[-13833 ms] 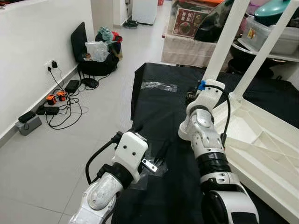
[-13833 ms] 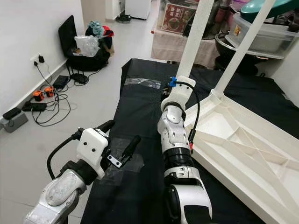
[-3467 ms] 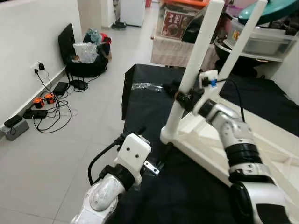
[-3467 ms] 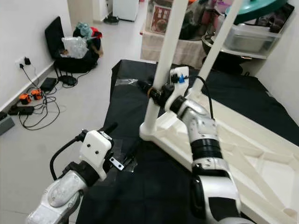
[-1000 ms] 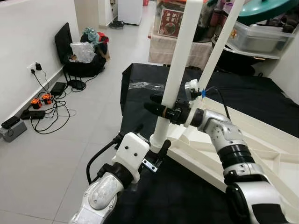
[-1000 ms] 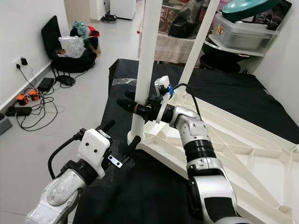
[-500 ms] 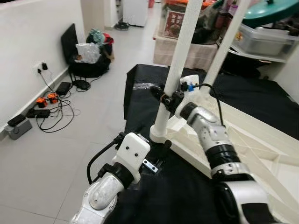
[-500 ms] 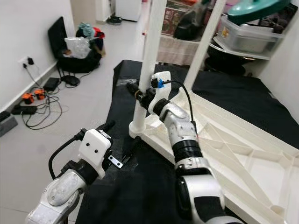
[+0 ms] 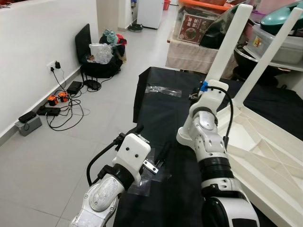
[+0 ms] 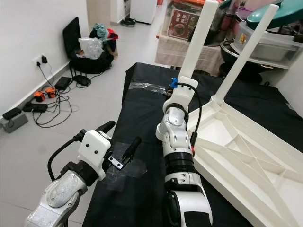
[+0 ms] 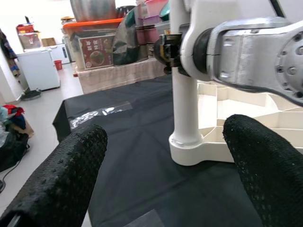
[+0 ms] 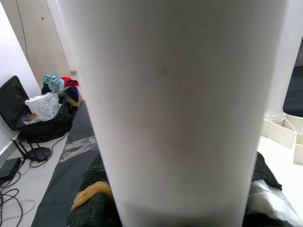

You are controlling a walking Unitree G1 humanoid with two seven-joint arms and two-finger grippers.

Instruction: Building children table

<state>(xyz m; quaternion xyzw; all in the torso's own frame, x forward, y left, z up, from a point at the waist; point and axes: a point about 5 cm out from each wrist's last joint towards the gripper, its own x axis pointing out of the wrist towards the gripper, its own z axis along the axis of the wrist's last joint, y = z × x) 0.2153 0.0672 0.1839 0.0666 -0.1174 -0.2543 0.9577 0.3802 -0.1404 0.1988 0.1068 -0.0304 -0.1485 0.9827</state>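
Black cloth (image 9: pixel 156 109) covered the work table, and on it lay the upturned white table top (image 10: pixel 241 156), its near leg (image 10: pixel 198 38) standing at the corner. The right gripper (image 12: pixel 170 208) was clamped around that leg low down. To seat the leg well, it likely needed turning squarely, kept upright. The left gripper (image 10: pixel 122 144) hovered spread and empty, nearby.
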